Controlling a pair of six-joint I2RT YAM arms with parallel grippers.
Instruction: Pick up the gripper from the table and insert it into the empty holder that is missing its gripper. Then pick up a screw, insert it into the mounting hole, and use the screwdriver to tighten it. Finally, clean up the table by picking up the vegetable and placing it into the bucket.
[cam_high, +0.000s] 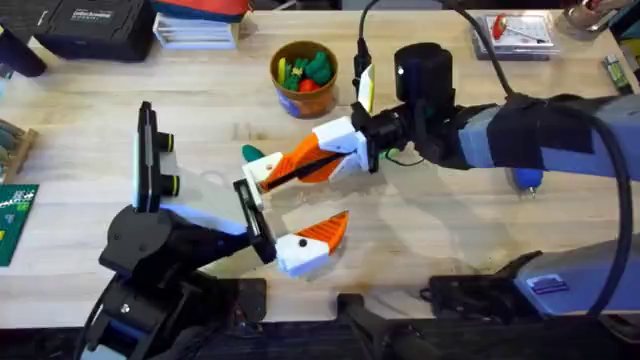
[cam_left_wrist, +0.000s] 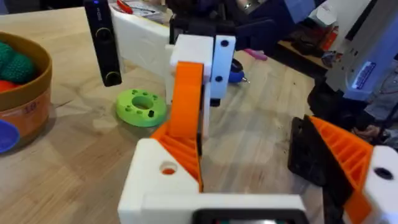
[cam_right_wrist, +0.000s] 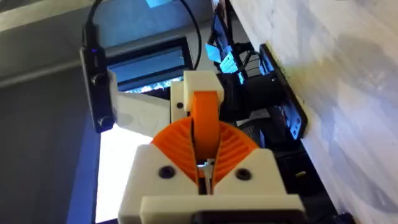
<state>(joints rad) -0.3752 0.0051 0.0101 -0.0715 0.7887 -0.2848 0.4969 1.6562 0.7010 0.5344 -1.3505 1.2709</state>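
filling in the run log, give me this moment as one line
right gripper: shut on orange tip | left gripper: open, tip at its upper finger | bucket: toys inside | green disc: on table

- The left gripper stands wide open, its orange pad on one side.
- The orange fingertip sits against its other white finger block, gripped from beyond by the right gripper.
- A green disc lies just beyond on the table.
- The brown bucket sits off to one side.

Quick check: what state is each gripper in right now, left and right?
Left gripper: open.
Right gripper: shut on the orange fingertip.
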